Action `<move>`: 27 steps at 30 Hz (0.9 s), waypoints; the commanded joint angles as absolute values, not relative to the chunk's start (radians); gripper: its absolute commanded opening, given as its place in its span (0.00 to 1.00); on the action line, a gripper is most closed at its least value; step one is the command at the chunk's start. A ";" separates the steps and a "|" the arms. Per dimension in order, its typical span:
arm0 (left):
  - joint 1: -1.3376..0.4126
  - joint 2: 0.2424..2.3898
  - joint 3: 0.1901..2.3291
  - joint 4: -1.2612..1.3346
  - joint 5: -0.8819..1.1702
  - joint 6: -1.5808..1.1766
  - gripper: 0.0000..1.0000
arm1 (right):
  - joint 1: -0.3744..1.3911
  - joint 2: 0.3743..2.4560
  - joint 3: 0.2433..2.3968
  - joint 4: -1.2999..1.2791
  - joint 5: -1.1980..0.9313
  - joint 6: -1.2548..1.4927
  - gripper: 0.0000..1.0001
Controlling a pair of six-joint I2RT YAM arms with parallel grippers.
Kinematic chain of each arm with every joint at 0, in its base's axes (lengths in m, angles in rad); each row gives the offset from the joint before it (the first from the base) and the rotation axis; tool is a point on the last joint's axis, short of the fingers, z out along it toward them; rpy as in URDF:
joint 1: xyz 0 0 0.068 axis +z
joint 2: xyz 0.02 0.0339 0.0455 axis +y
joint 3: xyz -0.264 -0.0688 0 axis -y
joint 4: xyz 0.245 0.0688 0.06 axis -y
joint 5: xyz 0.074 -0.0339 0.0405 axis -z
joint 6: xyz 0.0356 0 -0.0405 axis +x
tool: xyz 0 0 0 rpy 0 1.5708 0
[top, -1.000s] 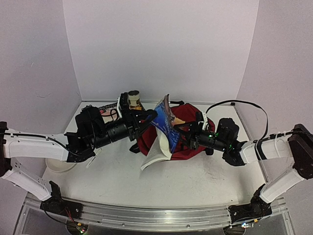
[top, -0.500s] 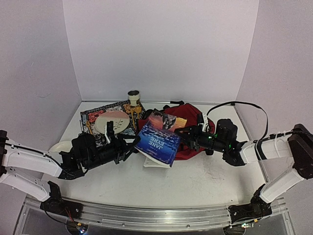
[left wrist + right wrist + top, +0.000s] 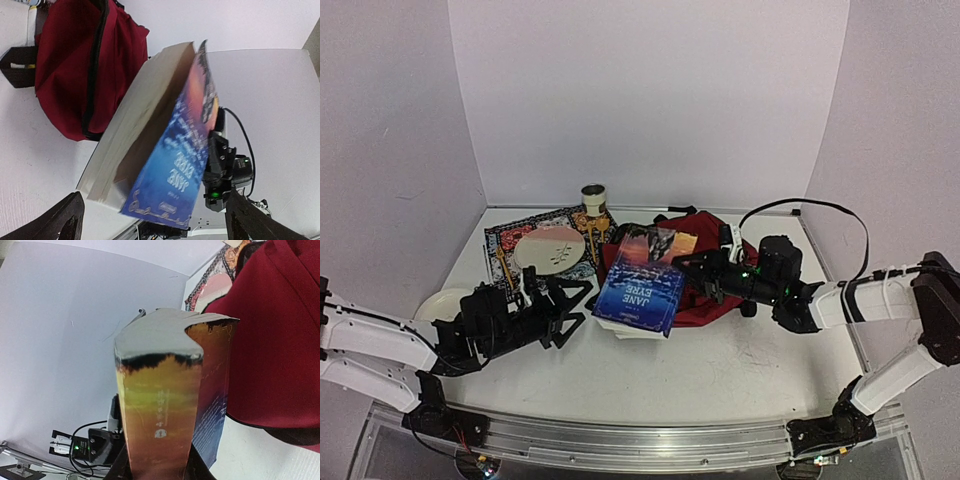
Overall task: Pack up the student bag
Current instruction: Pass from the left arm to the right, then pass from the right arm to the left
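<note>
The student bag (image 3: 725,295) is a dark-red backpack lying at the middle right of the table, also seen in the left wrist view (image 3: 75,65) and the right wrist view (image 3: 272,340). A thick paperback (image 3: 640,290) with a blue "Jane Eyre" cover leans against the bag's left side, cover up. My right gripper (image 3: 688,268) is shut on the book's spine end (image 3: 160,405). My left gripper (image 3: 575,308) stands open to the left of the book, apart from it; its fingers (image 3: 60,225) frame the book (image 3: 170,160) with nothing between them.
A patterned mat (image 3: 515,236) at the back left carries a pink plate (image 3: 552,248) and wooden utensils (image 3: 500,262). A paper cup (image 3: 593,198) stands behind it. A white bowl (image 3: 438,300) sits at the left edge. Walls close in the left, back and right.
My left gripper opened, let go of the book and drew back to the near left. The book went from upright to leaning cover-up, with the right gripper still on it.
</note>
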State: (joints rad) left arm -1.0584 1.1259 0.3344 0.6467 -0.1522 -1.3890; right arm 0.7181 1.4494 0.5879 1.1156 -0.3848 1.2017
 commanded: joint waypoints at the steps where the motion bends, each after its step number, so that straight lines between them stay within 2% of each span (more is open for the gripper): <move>1: -1.058 1.179 0.398 0.656 -0.085 -1.429 1.00 | 0.719 1.385 0.711 1.474 -0.327 1.194 0.00; 15: -1.079 1.211 0.520 0.663 -0.067 -1.421 1.00 | 0.719 1.357 0.725 1.475 -0.107 1.211 0.00; 27: -1.080 1.412 0.645 0.774 -0.016 -1.447 1.00 | 0.721 1.343 0.727 1.547 -0.068 1.276 0.00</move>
